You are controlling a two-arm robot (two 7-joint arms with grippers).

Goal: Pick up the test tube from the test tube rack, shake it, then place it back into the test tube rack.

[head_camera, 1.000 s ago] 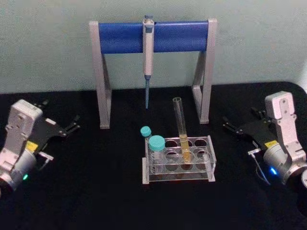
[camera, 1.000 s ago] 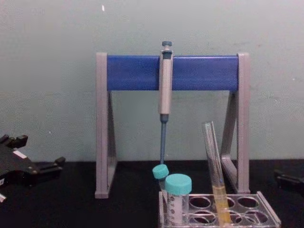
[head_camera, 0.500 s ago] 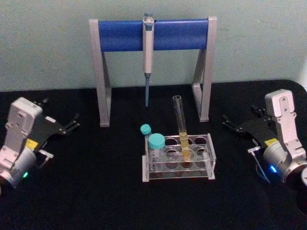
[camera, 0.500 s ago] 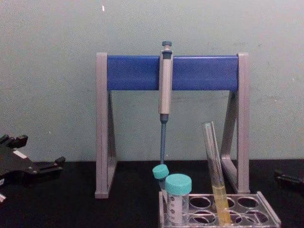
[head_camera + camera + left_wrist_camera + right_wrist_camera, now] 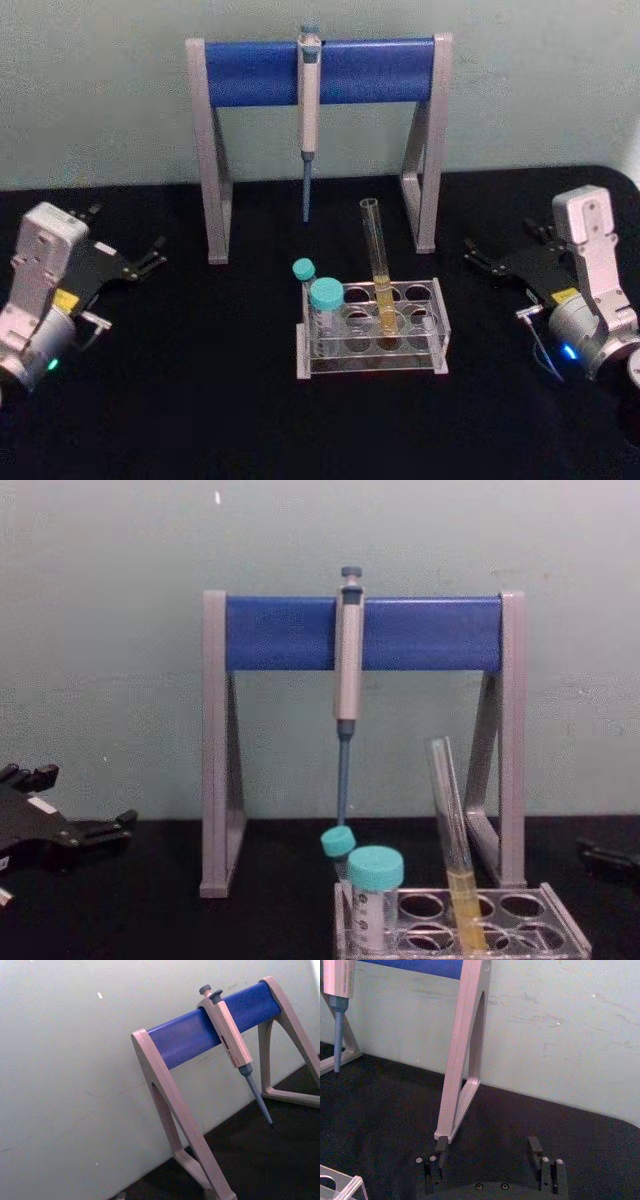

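two spread-fingered, empty grippers: right gripper [image 5: 497, 268] nearer than left gripper [image 5: 140, 268] to test tube [image 5: 378, 270], near-upright, leaning slightly, in test tube rack [image 5: 372, 356], well apart.

No readable text anywhere, no brand or numbers. Small yellow stickers on both grippers, left gripper [image 5: 140, 266] & right gripper [image 5: 487, 265], either side of the test tube rack [image 5: 372, 328], but print too small to read. White label on the left gripper in chest view, also illegible. Teal-capped tubes [image 5: 325, 310] in the rack: markings can't be made out.
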